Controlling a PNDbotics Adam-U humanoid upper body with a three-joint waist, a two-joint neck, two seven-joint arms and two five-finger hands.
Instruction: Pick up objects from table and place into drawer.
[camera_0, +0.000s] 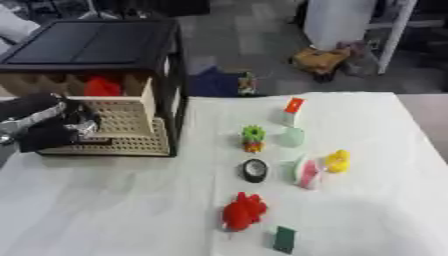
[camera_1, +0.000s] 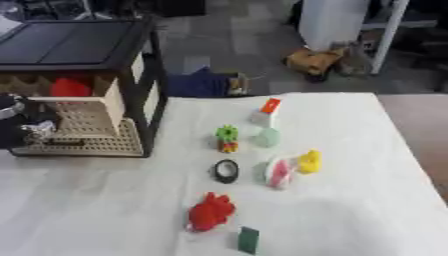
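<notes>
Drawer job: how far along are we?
Early. One red object already sits in the open drawer. The left hand is at the drawer front; I cannot tell whether it holds anything. Still on the table: red toy, green block, black ring, yellow duck, pink piece, green-topped toy, pale green object, orange-topped carton. The right hand is out of view.

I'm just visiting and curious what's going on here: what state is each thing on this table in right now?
Drawer: pulled open, a red thing inside.
Left hand: at the drawer front; grip unclear.
Red toy: lying on the table, untouched.
Black ring: flat on the table.
Yellow toy: upright.
Green block: nearest the front edge.
</notes>
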